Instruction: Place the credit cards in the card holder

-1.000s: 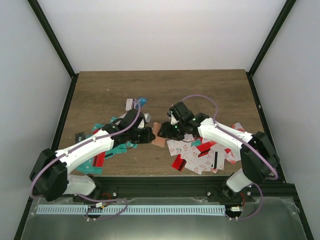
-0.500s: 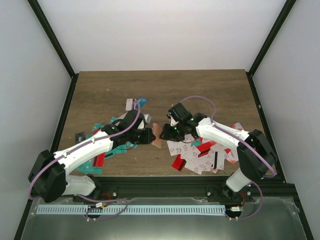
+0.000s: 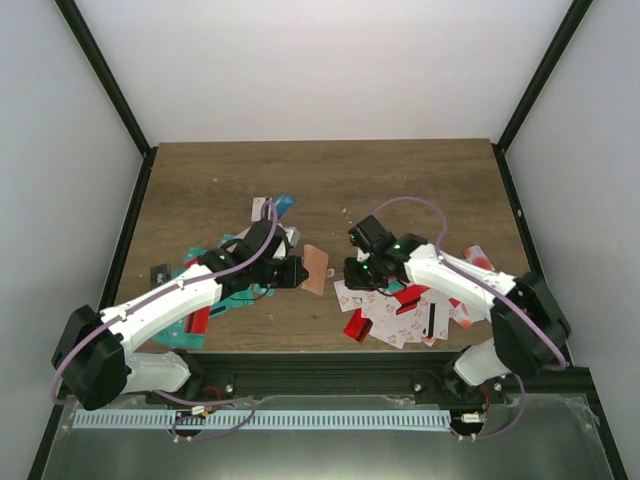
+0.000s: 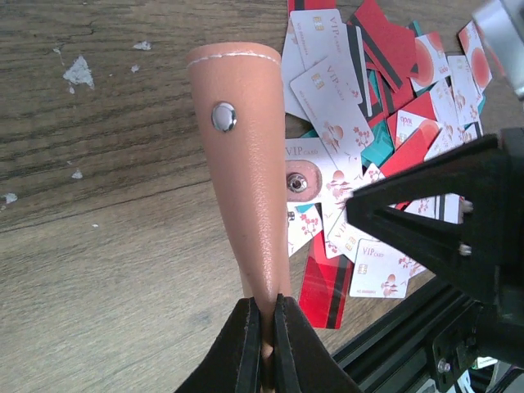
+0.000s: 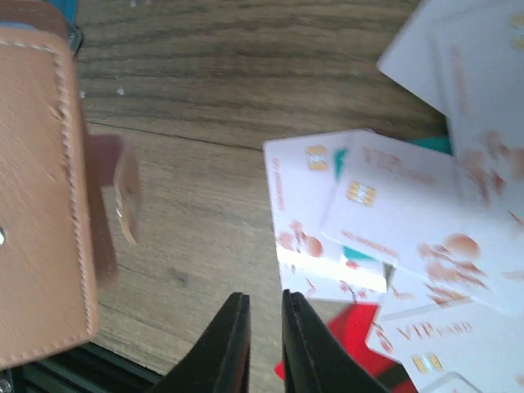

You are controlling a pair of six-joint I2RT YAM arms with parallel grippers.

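Left claw [image 4: 262, 304] is clamping down tight on the bottom edge of the pink card holder [image 4: 241, 164], holding it up off the table [image 4: 98, 246] with the snap side showing. Right claw [image 5: 264, 299] is sitting with its fingers almost together, just a thin gap and nothing in it. It's pointing down at bare wood right beside the pile of credit cards [image 5: 385, 205]; can't tell if it's touching anything. The holder is hanging just left of it.
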